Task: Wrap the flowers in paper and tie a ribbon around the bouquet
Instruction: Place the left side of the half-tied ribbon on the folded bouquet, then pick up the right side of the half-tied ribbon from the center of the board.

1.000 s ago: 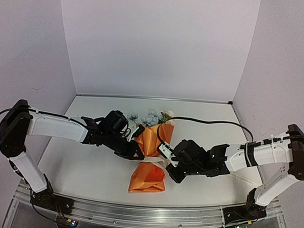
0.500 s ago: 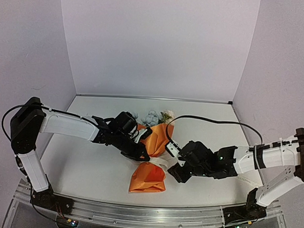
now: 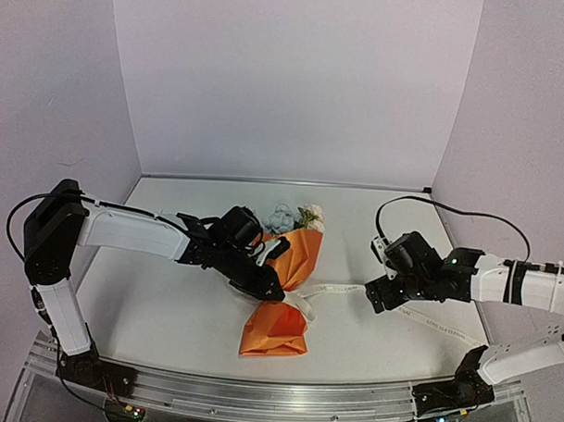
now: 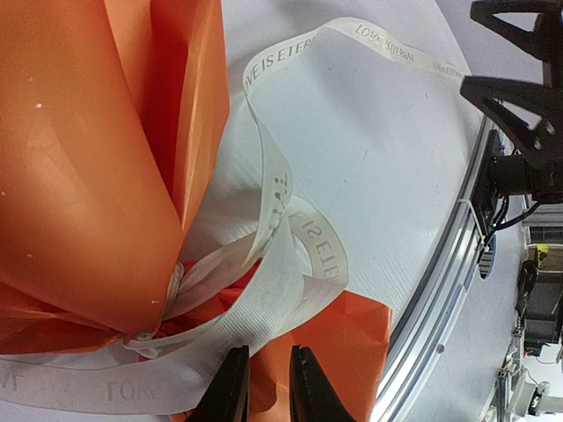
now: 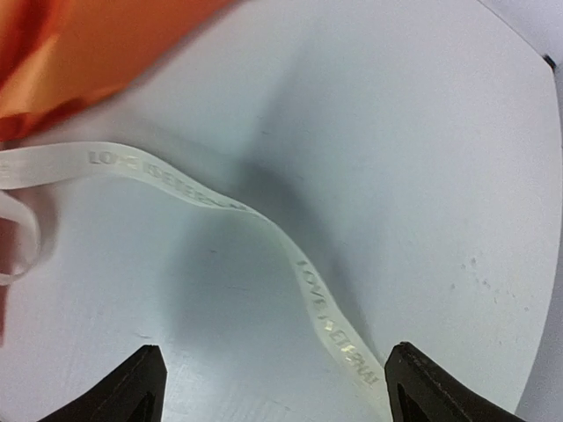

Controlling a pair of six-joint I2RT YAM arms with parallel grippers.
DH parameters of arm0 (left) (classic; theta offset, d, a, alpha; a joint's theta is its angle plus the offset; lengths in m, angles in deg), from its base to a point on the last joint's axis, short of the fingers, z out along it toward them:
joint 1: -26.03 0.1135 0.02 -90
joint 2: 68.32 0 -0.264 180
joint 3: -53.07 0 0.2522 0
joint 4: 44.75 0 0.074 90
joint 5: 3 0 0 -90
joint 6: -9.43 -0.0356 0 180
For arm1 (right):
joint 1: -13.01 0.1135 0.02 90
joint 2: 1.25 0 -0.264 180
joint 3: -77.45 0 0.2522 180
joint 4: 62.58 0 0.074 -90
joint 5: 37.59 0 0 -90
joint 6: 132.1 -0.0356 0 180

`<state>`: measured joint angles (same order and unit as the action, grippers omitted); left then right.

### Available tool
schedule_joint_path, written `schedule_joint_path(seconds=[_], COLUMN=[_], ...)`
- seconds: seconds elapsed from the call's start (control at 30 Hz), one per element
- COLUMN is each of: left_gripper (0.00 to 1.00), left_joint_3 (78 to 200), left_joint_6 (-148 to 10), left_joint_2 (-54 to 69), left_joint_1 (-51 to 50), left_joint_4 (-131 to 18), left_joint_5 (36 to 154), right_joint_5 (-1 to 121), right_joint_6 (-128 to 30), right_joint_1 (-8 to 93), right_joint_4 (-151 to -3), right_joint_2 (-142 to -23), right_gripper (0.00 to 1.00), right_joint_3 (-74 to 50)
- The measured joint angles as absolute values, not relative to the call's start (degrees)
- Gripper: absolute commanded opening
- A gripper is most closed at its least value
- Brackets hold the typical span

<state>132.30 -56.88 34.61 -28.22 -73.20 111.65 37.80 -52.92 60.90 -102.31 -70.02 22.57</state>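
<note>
Orange glossy paper bouquet (image 3: 278, 329) lies mid-table, its cream printed fabric ribbon (image 5: 220, 204) trailing to 3 o'clock under the wide-open, empty right gripper (image 5: 274, 382), which should pinch it squarely while the near-closed left gripper (image 4: 268, 387), grip unclear, steadies the bouquet.

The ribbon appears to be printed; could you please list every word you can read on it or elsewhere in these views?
"LOVE IS ETERNAL": repeated along the ribbon, clearest in the left wrist view.
"LOV": faint start of the same phrase on a nearer strand, rest cut off.
Right wrist view: the same lettering, too blurred to read in full.
The paper bears no text.
</note>
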Motion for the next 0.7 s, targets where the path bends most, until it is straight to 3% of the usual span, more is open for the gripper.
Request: schedule_joint_path(seconds=[0.3,0.7], left_gripper=[0.4,0.43], left_joint_3=[133.93,136.12], left_joint_6=[-58.17,-59.19], left_joint_2=[33.28,29.61], left_joint_1=[-28.32,-28.3], left_joint_4=[-73.8,-74.38], left_joint_5=[108.3,105.03], right_joint_5=[46.35,54.33], right_joint_6=[-51.09,-47.39], right_joint_1=[45.84,41.7], right_joint_4=[-106.61,-106.41], right_joint_2=[-74.06,-87.48], right_gripper=[0.77,0.68], right_joint_3=[24.18,19.76])
